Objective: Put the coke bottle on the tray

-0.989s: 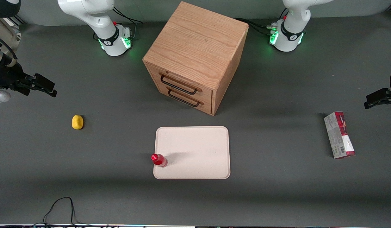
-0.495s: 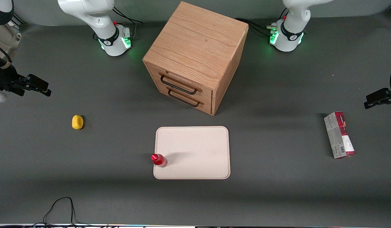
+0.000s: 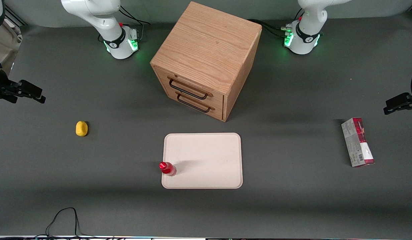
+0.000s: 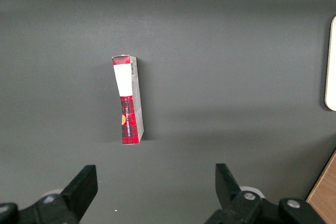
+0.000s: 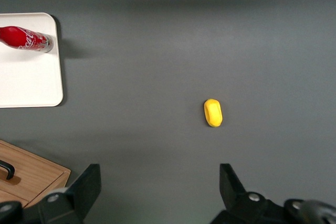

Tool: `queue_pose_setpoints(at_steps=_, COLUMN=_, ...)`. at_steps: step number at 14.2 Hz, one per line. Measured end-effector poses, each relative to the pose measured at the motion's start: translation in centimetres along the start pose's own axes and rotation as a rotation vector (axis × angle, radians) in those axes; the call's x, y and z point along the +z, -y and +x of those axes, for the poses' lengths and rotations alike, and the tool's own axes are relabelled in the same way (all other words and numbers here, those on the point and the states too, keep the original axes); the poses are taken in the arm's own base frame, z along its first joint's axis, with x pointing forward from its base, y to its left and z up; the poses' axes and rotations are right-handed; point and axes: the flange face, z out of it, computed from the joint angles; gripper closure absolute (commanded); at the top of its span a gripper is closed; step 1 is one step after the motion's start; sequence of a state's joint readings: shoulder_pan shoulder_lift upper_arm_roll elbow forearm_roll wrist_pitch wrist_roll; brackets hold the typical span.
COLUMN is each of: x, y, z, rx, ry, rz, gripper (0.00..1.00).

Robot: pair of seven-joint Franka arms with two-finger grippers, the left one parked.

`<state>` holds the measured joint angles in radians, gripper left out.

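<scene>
The small red coke bottle (image 3: 167, 168) stands upright on the cream-pink tray (image 3: 206, 156), at the tray's near corner toward the working arm's end. It also shows in the right wrist view (image 5: 23, 39), on the tray's corner (image 5: 37, 82). My right gripper (image 3: 34, 92) hangs high above the table at the working arm's end, well away from the tray. It is open and empty, with bare table between its fingers (image 5: 88, 184).
A wooden drawer cabinet (image 3: 206, 60) stands farther from the front camera than the tray. A yellow lemon-like lump (image 3: 81, 128) lies between my gripper and the tray. A red-and-grey carton (image 3: 357, 141) lies toward the parked arm's end. A black cable (image 3: 64, 220) lies by the table's near edge.
My right gripper has drawn back toward the working arm's end of the table, away from the tray. The bottle and the tray have not moved.
</scene>
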<state>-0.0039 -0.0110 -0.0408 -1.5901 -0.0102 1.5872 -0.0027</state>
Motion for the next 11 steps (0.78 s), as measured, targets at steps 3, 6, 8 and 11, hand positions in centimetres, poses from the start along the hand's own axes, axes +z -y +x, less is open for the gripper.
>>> queue_pose_setpoints(at_steps=3, x=-0.38, y=0.64, z=0.02, rx=-0.012, ry=-0.008, rz=-0.001, gripper=0.0)
queue_pose_setpoints(at_steps=6, x=-0.39, y=0.61, z=0.0, rx=-0.012, ry=-0.006, rz=-0.003, gripper=0.0)
queue_pose_setpoints(at_steps=8, x=-0.42, y=0.58, z=-0.02, rx=-0.012, ry=-0.006, rz=-0.006, gripper=0.0)
queue_pose_setpoints(at_steps=11, x=-0.51, y=0.56, z=-0.07, rx=-0.012, ry=-0.006, rz=-0.008, gripper=0.0)
